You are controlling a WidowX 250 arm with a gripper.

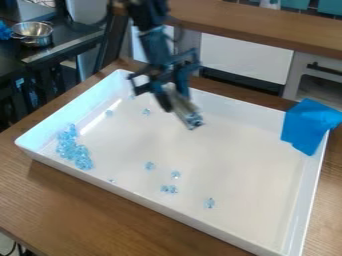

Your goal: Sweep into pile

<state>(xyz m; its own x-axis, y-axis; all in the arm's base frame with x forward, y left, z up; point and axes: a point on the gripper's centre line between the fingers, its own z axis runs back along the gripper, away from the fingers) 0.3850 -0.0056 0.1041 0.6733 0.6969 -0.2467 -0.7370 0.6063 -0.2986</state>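
Your work area is one white tray (pixel 259 165) on the wooden bench (pixel 60 200), with raised walls on all four sides. Inside it are clear, pale blue pieces. One pile (pixel 75 148) lies near the left-hand corner, close to the left wall; its pieces overlap and you cannot count them. Toward the near side you can count six loose pieces (pixel 210 203), two of them side by side. At least two more pieces (pixel 146 111) lie toward the far left.

One gripper (pixel 175 97) hangs over the far part of the tray. Its fingers are clamped on one pale tool (pixel 184 111), which slants down toward the tray floor; you cannot tell whether its tip touches. One blue cloth (pixel 308 125) is draped over the right wall near the far corner.

The tray floor stretches widely between the pile and the right wall. Bench surface borders the near wall. One metal pot (pixel 33 34) stands outside the tray, well apart, on the dark surface at upper left.
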